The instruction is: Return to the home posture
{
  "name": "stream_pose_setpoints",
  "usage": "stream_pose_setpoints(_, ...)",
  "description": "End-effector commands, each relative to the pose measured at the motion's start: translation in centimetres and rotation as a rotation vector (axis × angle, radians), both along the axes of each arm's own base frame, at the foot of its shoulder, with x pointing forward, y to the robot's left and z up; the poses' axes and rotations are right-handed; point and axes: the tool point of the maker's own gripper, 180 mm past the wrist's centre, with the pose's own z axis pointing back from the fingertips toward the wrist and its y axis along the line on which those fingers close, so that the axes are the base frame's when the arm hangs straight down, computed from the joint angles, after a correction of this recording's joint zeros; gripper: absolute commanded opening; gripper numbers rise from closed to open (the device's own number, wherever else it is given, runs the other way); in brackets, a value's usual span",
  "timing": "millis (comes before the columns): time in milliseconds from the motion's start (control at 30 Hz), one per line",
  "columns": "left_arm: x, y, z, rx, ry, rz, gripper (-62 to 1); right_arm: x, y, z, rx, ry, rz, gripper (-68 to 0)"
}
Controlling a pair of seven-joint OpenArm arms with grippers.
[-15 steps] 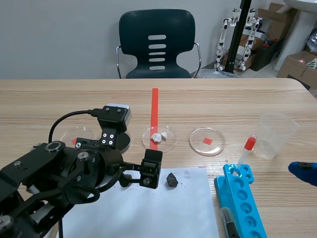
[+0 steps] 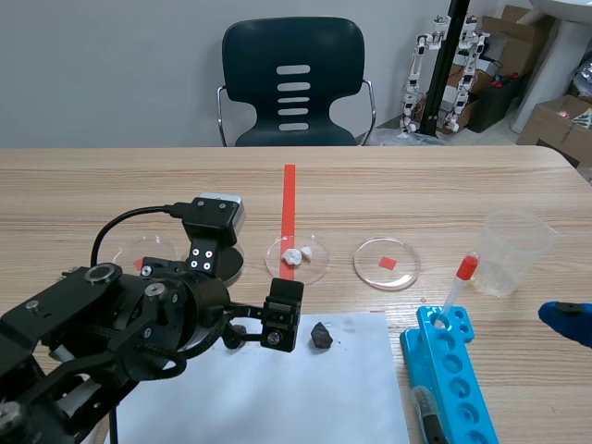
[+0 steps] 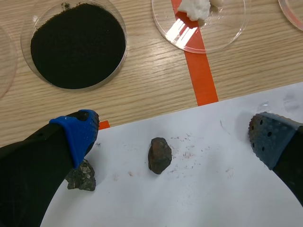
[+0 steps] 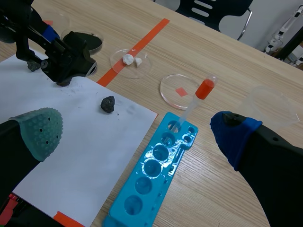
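Left hand (image 3: 173, 137) spread over paper (image 3: 203, 189), rock (image 3: 159, 155) between its fingers (image 3: 71, 142) | left wrist cam gives me a second rock (image 3: 81, 176) just beside one finger; I can't find it in scene view | right hand (image 4: 137, 132) spread, rack (image 4: 158, 170) ahead between its fingers | scene view shows of it only a blue tip, lower right edge.

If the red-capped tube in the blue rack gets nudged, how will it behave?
The tube leans in its hole at the rack's end, so it would probably wobble rather than fall. It looks thin and light, likely easy to lift out.
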Motion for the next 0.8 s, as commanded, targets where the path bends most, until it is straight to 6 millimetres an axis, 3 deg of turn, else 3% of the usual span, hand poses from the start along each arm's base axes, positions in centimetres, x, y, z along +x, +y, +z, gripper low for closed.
stream_pose_setpoints(0, 0.6, 0.0, 0.7, -0.007, -0.036, 0.001, 1.4, 0.6, 0.3, 1.2, 0.014, -0.043, 0.010, 0.4)
stream_pose_setpoints(133, 0.9, -0.5, 1.6, -0.023, -0.108, -0.059, 1.4, 0.6, 0.3, 1.2, 0.013, -0.043, 0.010, 0.4)
stream_pose_setpoints(367, 1.3, -0.6, 6.7, -0.095, -0.394, -0.133, 1.4, 0.6, 0.3, 1.2, 0.013, -0.043, 0.010, 0.4)
stream_pose_setpoints(767, -2.2, 3.8, 11.5, -0.113, -0.524, -0.183, 1.4, 0.6, 0.3, 1.2, 0.013, -0.043, 0.010, 0.4)
